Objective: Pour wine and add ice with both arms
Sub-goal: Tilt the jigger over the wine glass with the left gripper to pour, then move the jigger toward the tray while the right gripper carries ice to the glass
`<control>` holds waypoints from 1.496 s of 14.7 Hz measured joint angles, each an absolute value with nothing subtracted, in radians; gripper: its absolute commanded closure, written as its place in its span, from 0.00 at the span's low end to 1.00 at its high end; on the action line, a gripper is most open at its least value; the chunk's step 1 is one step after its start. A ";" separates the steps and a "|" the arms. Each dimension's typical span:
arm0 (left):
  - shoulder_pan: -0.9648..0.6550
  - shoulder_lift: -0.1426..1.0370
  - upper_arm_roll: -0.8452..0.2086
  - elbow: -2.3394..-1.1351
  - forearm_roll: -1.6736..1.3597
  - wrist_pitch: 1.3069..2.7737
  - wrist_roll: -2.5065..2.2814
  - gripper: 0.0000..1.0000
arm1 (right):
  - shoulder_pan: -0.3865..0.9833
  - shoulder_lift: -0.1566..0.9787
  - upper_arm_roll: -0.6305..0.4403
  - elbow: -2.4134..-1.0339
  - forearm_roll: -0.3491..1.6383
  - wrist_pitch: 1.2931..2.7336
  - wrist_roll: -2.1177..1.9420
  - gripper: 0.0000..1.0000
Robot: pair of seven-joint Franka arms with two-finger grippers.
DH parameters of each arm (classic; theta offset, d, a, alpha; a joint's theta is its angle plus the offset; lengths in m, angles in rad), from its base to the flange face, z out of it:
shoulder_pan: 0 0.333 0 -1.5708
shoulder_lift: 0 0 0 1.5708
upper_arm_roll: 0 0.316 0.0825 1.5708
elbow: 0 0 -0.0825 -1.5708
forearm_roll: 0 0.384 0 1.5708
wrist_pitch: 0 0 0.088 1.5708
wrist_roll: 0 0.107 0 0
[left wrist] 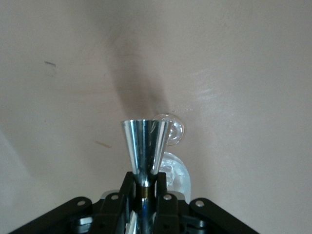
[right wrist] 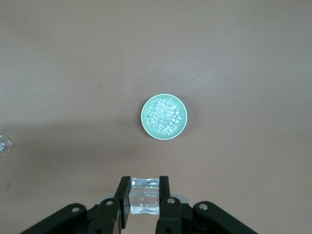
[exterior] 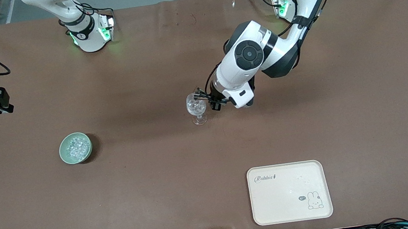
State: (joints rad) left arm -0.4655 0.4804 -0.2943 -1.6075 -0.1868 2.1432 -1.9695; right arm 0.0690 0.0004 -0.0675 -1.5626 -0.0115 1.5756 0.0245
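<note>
Steel jigger [left wrist: 145, 148] clamped in left gripper [left wrist: 145, 187] over glass [exterior: 197, 106] (right gripper [right wrist: 144, 195] pinches ice [right wrist: 144, 196]).

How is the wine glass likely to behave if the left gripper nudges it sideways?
The wine glass stands upright on a thin stem over a small foot, so it would probably tip rather than slide. It looks like clear thin glass, so likely fragile. The left gripper, shut on a metal cone, is right beside its bowl.

Cream rabbit-print tray [exterior: 290, 192] near the front camera, toward the left arm's end, on brown table [exterior: 158, 182]
</note>
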 measured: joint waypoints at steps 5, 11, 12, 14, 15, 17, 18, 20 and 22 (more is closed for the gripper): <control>-0.448 0.491 -0.289 -1.593 -0.282 2.143 -1.930 1.00 | 0.069 0.000 -0.069 -1.563 -0.011 1.577 0.024 0.99; -0.372 0.490 -0.287 -1.552 -0.560 2.040 -1.690 1.00 | 0.076 0.000 -0.064 -1.563 -0.008 1.590 0.024 0.99; -0.349 0.490 -0.286 -1.540 -0.578 2.036 -1.678 1.00 | 0.087 0.001 -0.060 -1.563 -0.006 1.599 0.024 0.99; -0.286 0.492 -0.283 -1.517 -0.618 2.033 -1.632 1.00 | 0.134 0.004 -0.057 -1.566 -0.003 1.614 0.036 0.99; -0.252 0.497 -0.282 -1.505 -0.628 2.030 -1.605 1.00 | 0.164 0.011 -0.055 -1.569 -0.003 1.626 0.064 0.99; -0.186 0.534 -0.281 -1.462 -0.636 2.028 -1.563 1.00 | 0.241 0.042 -0.051 -1.574 -0.002 1.661 0.157 0.99; -0.160 0.563 -0.281 -1.434 -0.640 2.028 -1.551 1.00 | 0.282 0.065 -0.050 -1.576 -0.001 1.686 0.205 0.99; -0.112 0.625 -0.280 -1.377 -0.677 2.033 -1.530 1.00 | 0.371 0.126 -0.048 -1.574 0.000 1.739 0.316 1.00; -0.059 0.676 -0.279 -1.346 -0.753 2.050 -1.480 1.00 | 0.456 0.195 -0.047 -1.558 0.000 1.781 0.448 1.00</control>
